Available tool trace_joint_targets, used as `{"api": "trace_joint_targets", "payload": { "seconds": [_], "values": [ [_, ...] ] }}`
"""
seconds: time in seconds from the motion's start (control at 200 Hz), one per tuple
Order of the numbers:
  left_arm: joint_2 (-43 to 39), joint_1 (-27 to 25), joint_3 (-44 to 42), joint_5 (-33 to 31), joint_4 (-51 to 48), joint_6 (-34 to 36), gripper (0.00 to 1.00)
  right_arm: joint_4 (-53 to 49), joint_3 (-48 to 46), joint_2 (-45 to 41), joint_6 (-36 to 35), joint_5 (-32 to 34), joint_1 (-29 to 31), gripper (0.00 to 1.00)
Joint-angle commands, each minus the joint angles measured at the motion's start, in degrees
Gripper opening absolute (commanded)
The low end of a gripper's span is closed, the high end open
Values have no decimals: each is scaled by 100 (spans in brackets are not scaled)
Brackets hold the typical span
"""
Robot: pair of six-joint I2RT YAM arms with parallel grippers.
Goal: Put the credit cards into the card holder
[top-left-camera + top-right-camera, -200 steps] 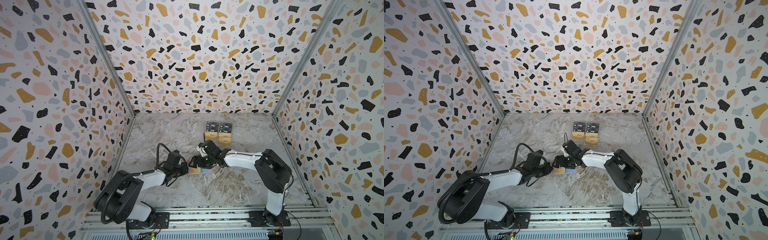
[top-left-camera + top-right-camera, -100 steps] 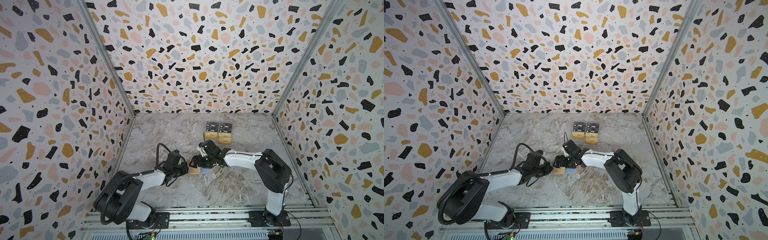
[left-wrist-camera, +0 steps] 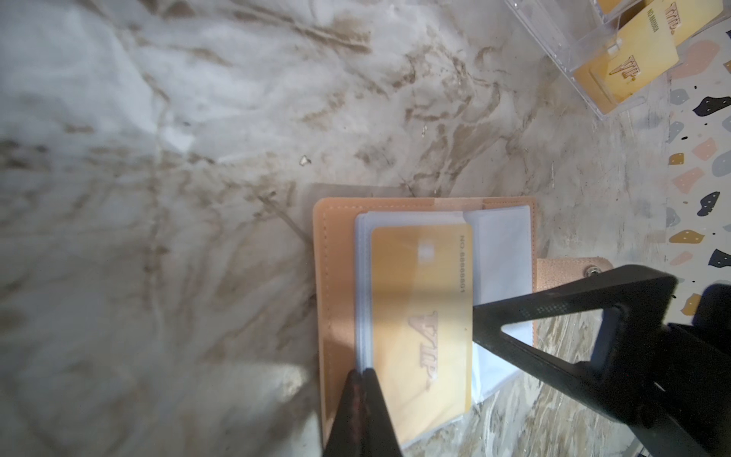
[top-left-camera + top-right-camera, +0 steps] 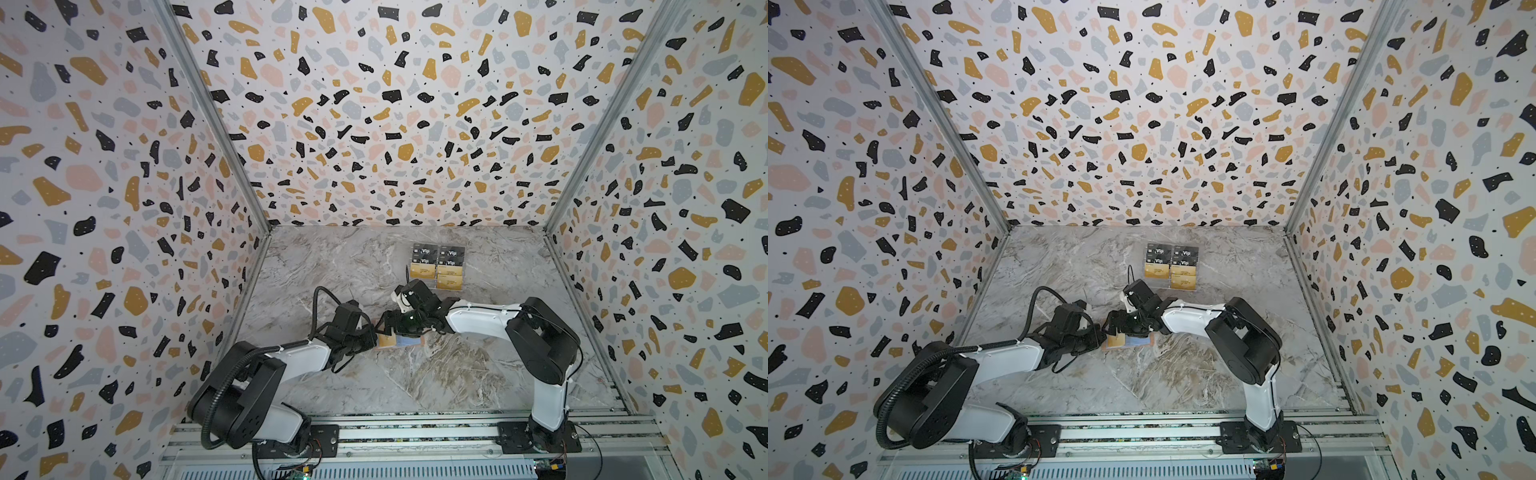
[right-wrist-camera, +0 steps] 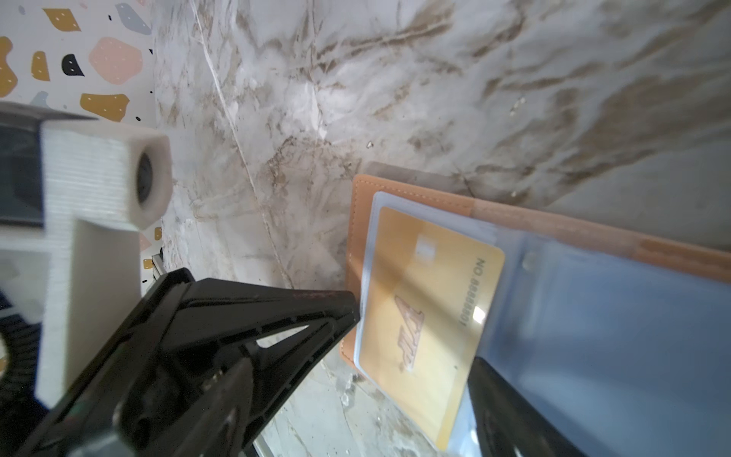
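Observation:
The card holder lies open on the marble floor between both arms, tan-pink cover down, and shows in both top views. My left gripper is shut on the outer edge of its clear sleeves. A gold credit card sits mostly in the top sleeve, its numbered edge toward the fold. My right gripper stands open over the holder. One of its fingers touches that numbered edge. More credit cards, black and gold, stand in rows farther back.
A clear plastic rack holds the spare cards behind the right arm. The holder's snap tab sticks out beside the right finger. The left wrist camera mount is close to the right gripper. Speckled walls close three sides.

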Motion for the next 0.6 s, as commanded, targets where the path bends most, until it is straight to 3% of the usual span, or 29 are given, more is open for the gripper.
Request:
{"api": "trace_joint_targets", "payload": {
  "seconds": [0.0, 0.17, 0.305, 0.431, 0.516, 0.596],
  "values": [
    [-106, 17, -82, 35, 187, -43, 3, 43, 219, -33, -11, -102, 55, 86],
    [-282, 26, 131, -167, -316, 150, 9, -247, 74, -215, -354, 169, -37, 86],
    [-445, 35, 511, -365, -980, 404, 21, -162, -224, -659, -482, 128, -290, 86],
    [-453, 31, 804, -127, -1298, 510, 27, -107, -398, -972, -666, -16, -515, 85],
    [-457, -13, 897, 146, -1207, 418, 26, 11, -544, -1026, -839, -143, -698, 79],
    [-355, -108, 965, 425, -938, 248, 25, 67, -624, -927, -1076, -390, -885, 68]
  ]
}}
